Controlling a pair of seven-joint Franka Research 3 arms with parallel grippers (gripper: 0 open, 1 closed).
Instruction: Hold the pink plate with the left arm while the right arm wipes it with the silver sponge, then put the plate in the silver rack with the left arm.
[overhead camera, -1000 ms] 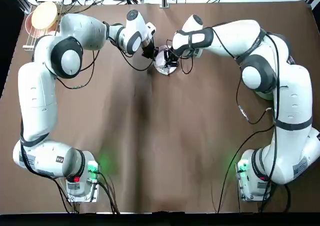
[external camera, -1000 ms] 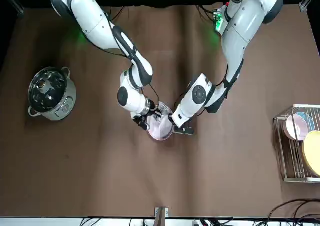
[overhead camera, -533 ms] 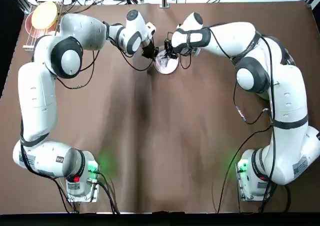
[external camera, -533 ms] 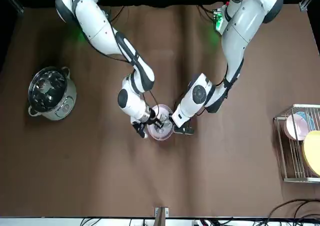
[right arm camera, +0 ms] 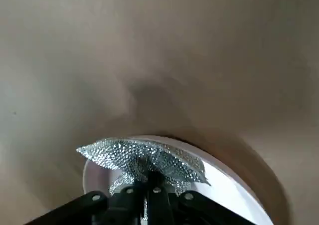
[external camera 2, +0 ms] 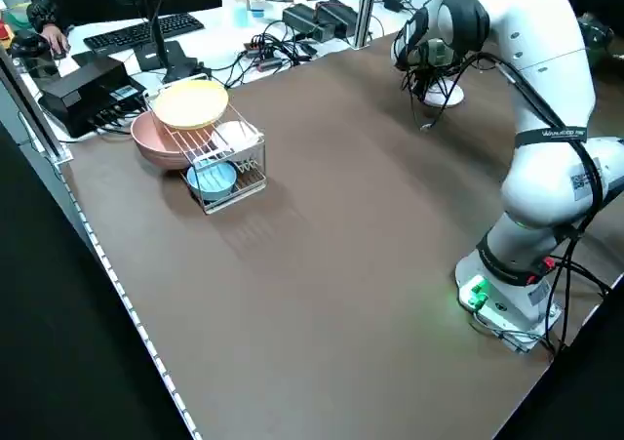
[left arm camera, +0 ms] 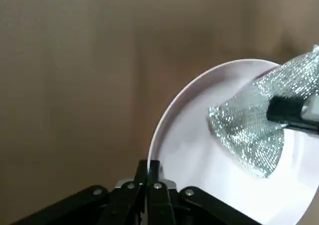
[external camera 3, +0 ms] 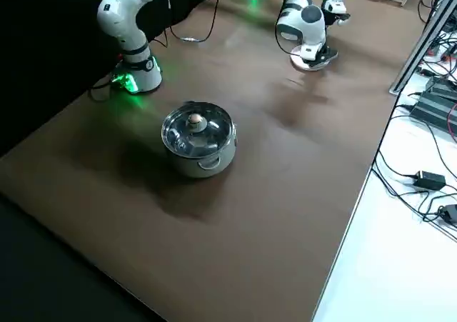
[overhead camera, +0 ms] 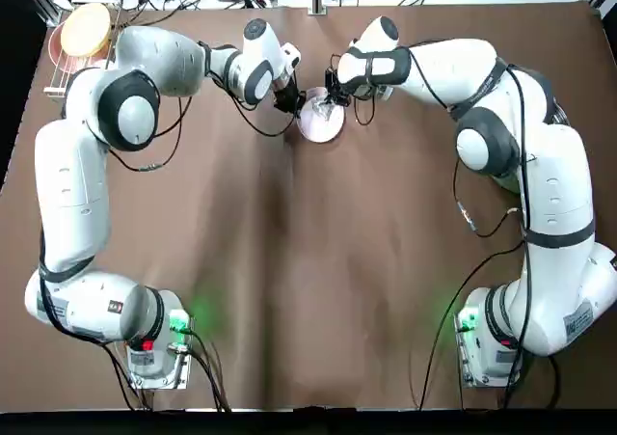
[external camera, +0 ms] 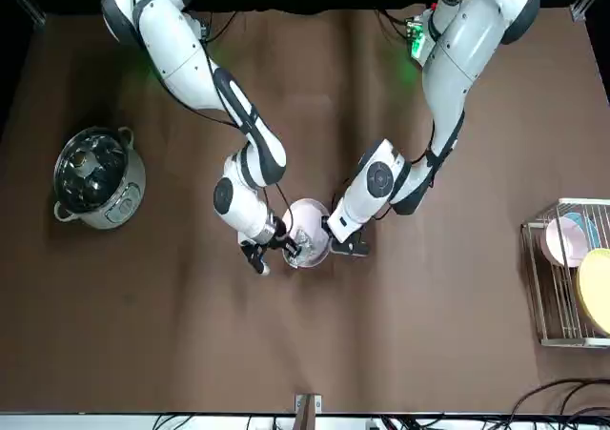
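Pinching the pink plate by its rim, the left gripper risks losing it if the right gripper, clamped on the silver sponge atop the plate, drags hard.

pink plate — far edge cropped

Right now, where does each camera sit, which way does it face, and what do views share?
Top: overhead; both arms, bases at the bottom edge.
Front: across the table, facing the robot; pink plate between both arms.
Left side: raised; silver rack.
Right side: raised; steel pot.
Left wrist: left gripper pinching the plate's rim.
Right wrist: right gripper holding silver sponge.
Both wrist views share plate and sponge.
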